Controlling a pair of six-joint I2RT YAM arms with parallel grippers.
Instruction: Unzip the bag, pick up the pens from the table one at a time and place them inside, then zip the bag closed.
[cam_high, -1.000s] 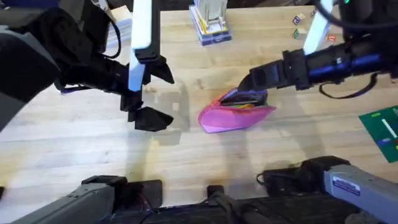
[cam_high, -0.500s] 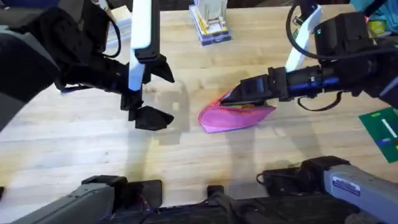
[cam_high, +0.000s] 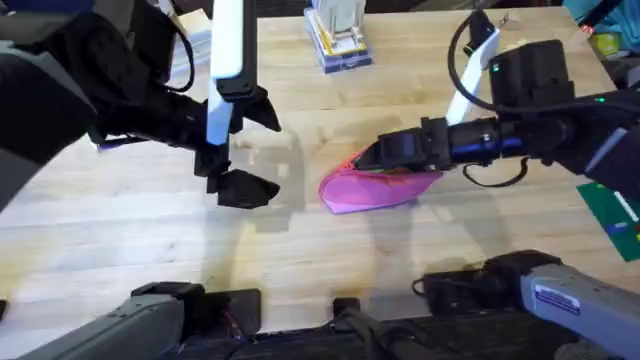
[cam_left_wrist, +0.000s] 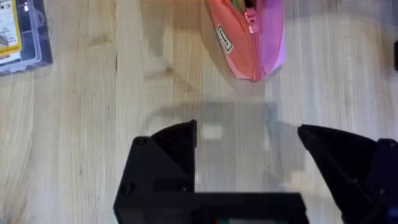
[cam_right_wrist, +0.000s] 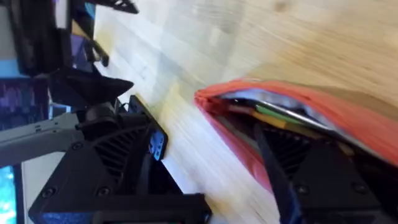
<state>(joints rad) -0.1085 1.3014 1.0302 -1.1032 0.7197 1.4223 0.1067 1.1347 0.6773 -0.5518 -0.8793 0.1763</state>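
Right claw (cam_high: 372, 158) advanced over bag (cam_high: 375, 188) mouth (pens (cam_right_wrist: 273, 115) inside).

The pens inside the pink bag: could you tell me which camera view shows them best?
The right wrist view shows them best: it looks into the bag's open mouth, where the pens show as green and orange strips. The left wrist view catches only a hint of colour at the bag's zipper end. In the overhead view the right gripper covers the opening.

Pale planks with faint seams are running across the tabletop (cam_high: 120, 240) under me. A clear plastic box (cam_high: 335, 35) is sitting at the top centre, and a green board (cam_high: 612, 210) is lying at the right edge.
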